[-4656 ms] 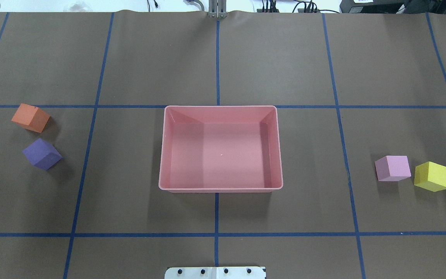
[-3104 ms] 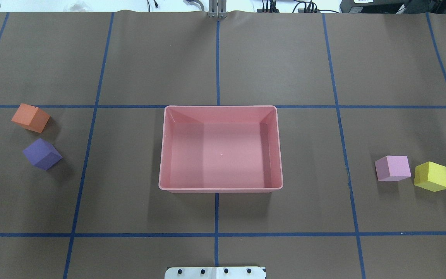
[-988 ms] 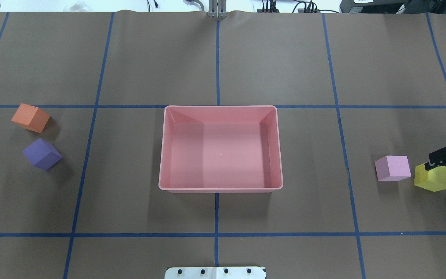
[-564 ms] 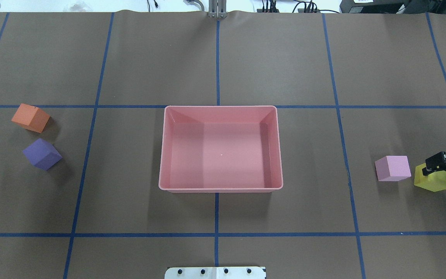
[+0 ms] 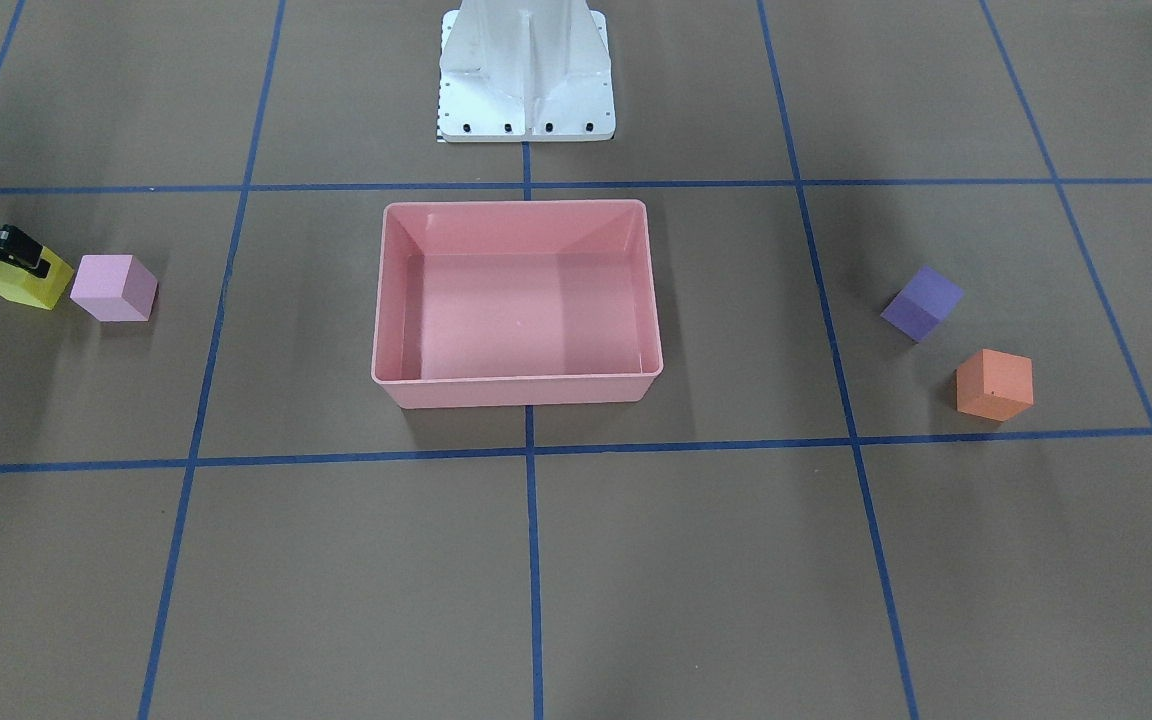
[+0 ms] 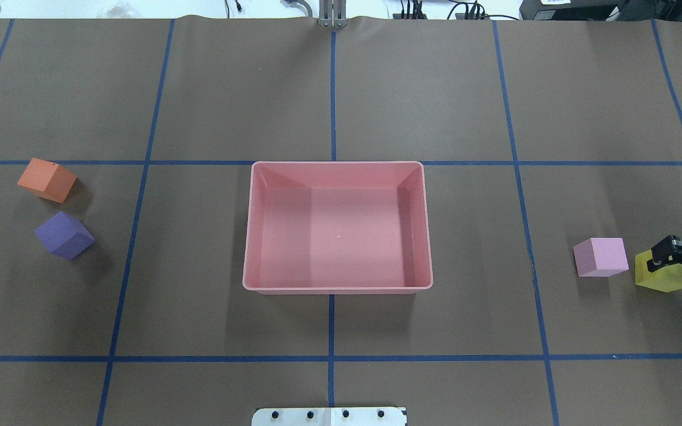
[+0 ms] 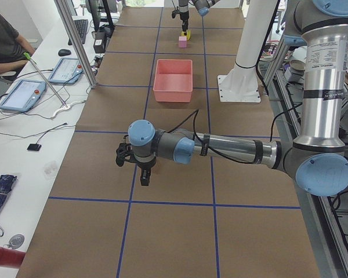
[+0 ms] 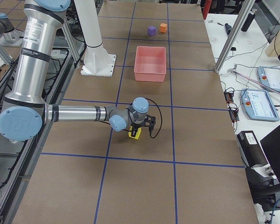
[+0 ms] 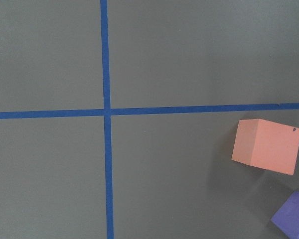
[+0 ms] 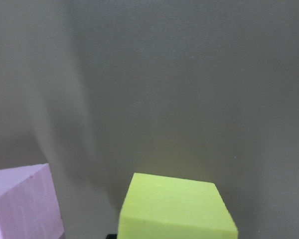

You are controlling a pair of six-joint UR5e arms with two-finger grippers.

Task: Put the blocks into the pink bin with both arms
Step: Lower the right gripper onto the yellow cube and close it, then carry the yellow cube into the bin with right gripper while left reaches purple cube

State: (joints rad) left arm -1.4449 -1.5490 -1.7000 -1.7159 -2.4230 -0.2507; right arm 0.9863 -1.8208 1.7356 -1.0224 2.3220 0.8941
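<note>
The pink bin stands empty at the table's middle. The orange cube and purple cube lie at the left, and both show in the left wrist view: orange, purple. The light pink cube and yellow cube lie at the right. My right gripper is low over the yellow cube, fingers spread either side of it. My left gripper hangs above bare table left of the orange cube; I cannot tell whether it is open or shut.
The white pedestal stands on the robot's side of the bin. Blue tape lines cross the brown table cover. A side bench with tablets and a seated person runs along the far edge.
My right gripper came in from the right edge and lowered over the yellow cube. The cubes and the bin have kept their places.
</note>
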